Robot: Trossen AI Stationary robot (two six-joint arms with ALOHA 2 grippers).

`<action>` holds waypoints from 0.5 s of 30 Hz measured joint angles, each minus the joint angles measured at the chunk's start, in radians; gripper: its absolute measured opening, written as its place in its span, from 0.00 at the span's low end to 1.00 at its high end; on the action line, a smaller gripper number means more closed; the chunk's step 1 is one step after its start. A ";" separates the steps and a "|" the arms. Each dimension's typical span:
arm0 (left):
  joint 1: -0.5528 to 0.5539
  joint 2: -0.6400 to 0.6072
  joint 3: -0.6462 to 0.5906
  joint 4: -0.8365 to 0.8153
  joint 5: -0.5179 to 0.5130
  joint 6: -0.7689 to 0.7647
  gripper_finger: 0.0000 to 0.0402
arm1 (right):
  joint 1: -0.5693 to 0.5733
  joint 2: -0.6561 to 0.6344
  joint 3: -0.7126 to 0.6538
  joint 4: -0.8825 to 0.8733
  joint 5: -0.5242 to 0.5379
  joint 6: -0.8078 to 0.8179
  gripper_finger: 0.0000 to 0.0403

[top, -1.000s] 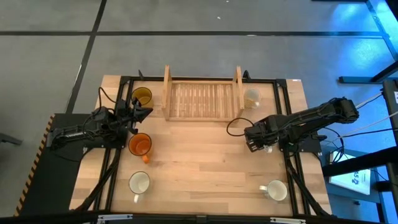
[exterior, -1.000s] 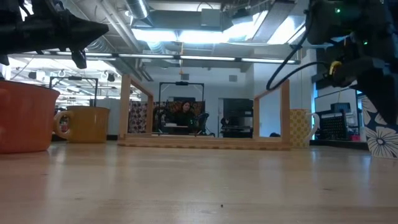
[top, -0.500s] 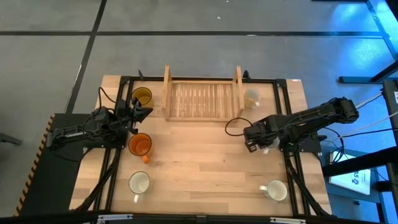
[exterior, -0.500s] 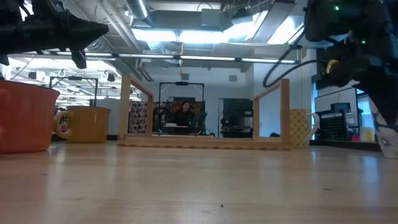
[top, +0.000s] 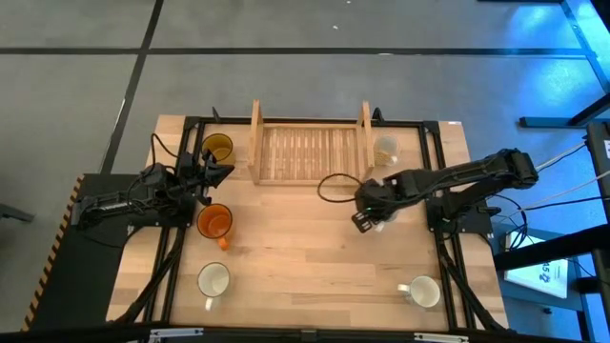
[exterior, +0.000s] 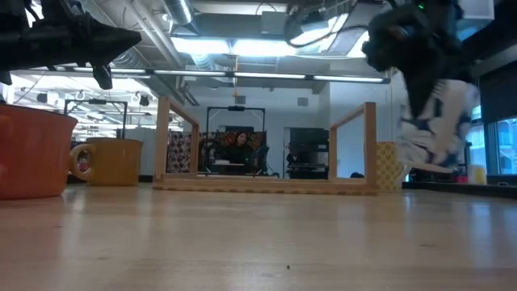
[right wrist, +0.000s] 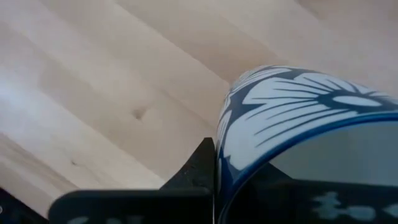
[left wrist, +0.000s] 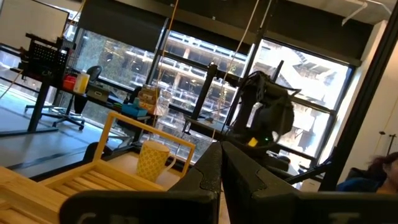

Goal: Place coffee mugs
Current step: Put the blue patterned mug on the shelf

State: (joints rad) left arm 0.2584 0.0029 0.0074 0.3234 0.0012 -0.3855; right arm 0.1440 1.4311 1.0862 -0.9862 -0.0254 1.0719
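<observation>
My right gripper (top: pixel 365 217) is shut on a blue-and-white flowered coffee mug (exterior: pixel 436 121) in the air, just in front of the slatted wooden tray's (top: pixel 310 152) right end. My left gripper (top: pixel 225 172) hovers shut and holds nothing, between an amber mug (top: pixel 217 148) and an orange mug (top: pixel 214 221), which stand on their bases. A cream mug (top: pixel 385 150) stands right of the tray. Two white mugs (top: pixel 213 279) (top: pixel 422 291) stand near the front edge. My right gripper holds the flowered mug by its wall at the rim (right wrist: pixel 219 163). One finger (right wrist: pixel 198 171) lies on the outside; the other is hidden within the mug's dark inside. The fingers come from above, slanting. The mug hangs tilted below them, clear of the table.
The tray has two upright side rails (exterior: pixel 369 145) and stands at the far middle. Bare wood (top: pixel 305 248) spreads across the table's middle. A loose cable (top: pixel 334 186) loops off the right arm near the tray's front. A person (exterior: pixel 239 148) sits far behind the table.
My right gripper has taken hold of the flowered mug, which stood on the table at the right. It has lifted the mug clear and carried it toward the table's left, nearer the tray's front right corner. The mug now hangs tilted.
</observation>
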 joint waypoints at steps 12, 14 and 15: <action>0.000 0.000 0.000 0.001 0.000 0.000 0.01 | -0.125 0.255 0.392 -0.021 0.069 -0.382 0.01; 0.000 0.000 0.000 0.000 0.000 0.000 0.01 | -0.161 0.287 0.445 -0.034 0.089 -0.441 0.01; 0.000 0.000 0.000 0.000 0.000 0.000 0.01 | -0.180 0.301 0.470 -0.038 0.098 -0.470 0.02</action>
State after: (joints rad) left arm 0.2586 0.0029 0.0074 0.3236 0.0015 -0.3855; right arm -0.0364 1.7320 1.5563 -1.0246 0.0727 0.6021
